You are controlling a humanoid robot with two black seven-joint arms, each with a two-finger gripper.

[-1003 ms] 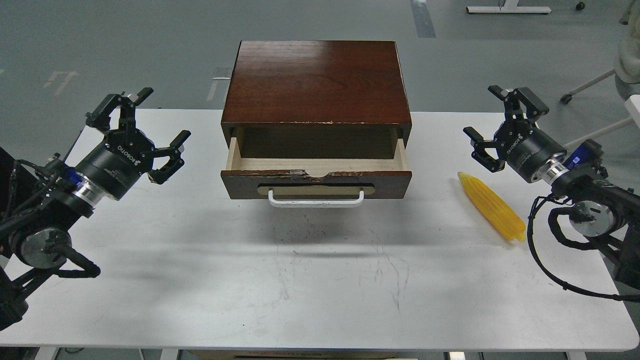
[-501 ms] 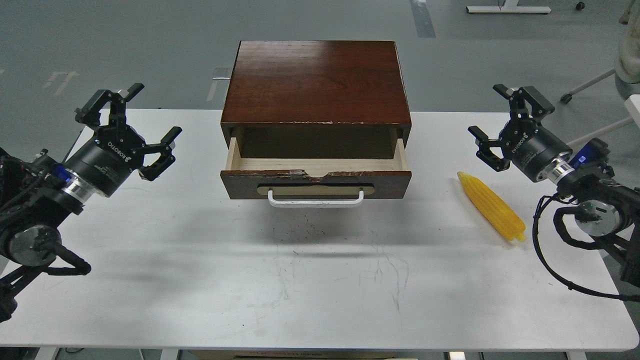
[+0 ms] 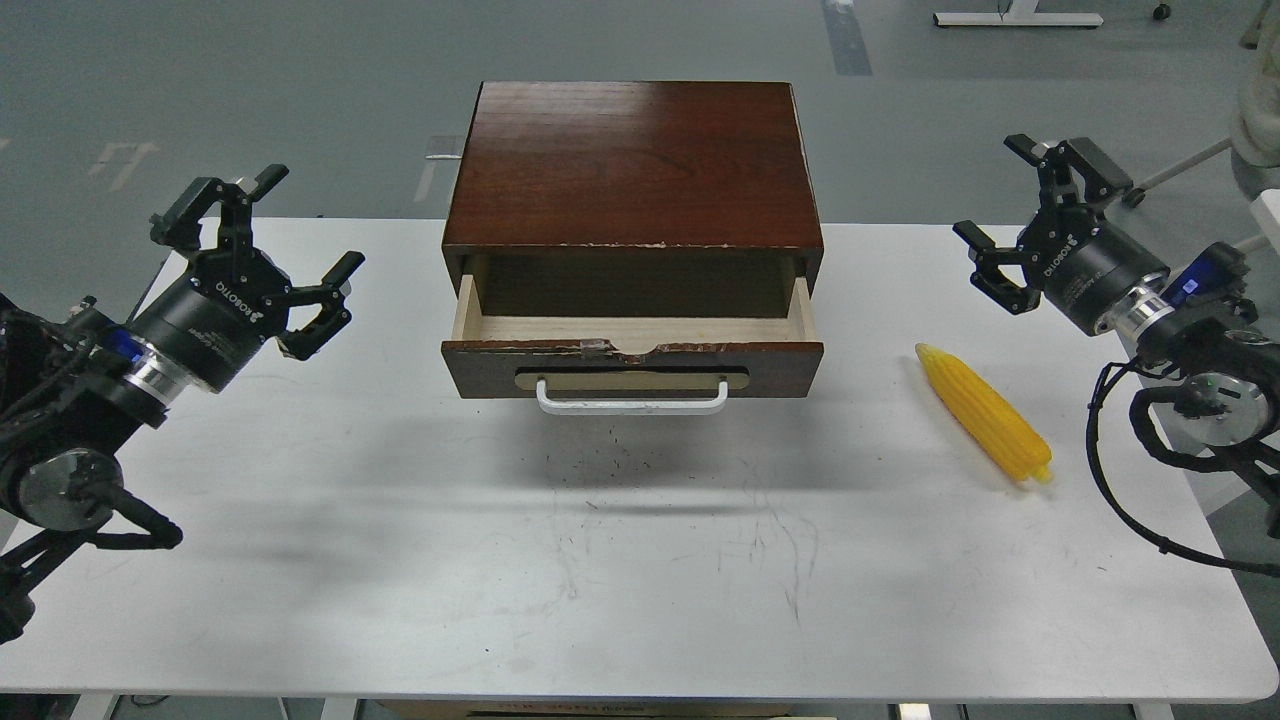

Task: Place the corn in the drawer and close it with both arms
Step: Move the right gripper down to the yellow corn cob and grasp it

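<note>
The yellow corn (image 3: 985, 412) lies on the white table (image 3: 640, 560), right of the wooden box (image 3: 633, 165), pointing up-left. The drawer (image 3: 632, 368) stands pulled out partway, its white handle (image 3: 632, 402) facing me and its pale inside empty. My right gripper (image 3: 1018, 195) is open and empty, held above the table beyond and to the right of the corn. My left gripper (image 3: 268, 225) is open and empty, held left of the box and apart from it.
Loose black cables (image 3: 1130, 490) hang from the right arm near the table's right edge. The grey floor lies beyond the table, with a chair base (image 3: 1180, 170) at the far right.
My right gripper has moved up and to the right, farther from the corn. My left gripper drew back to the left at first, then held still. Corn and drawer are unmoved.
</note>
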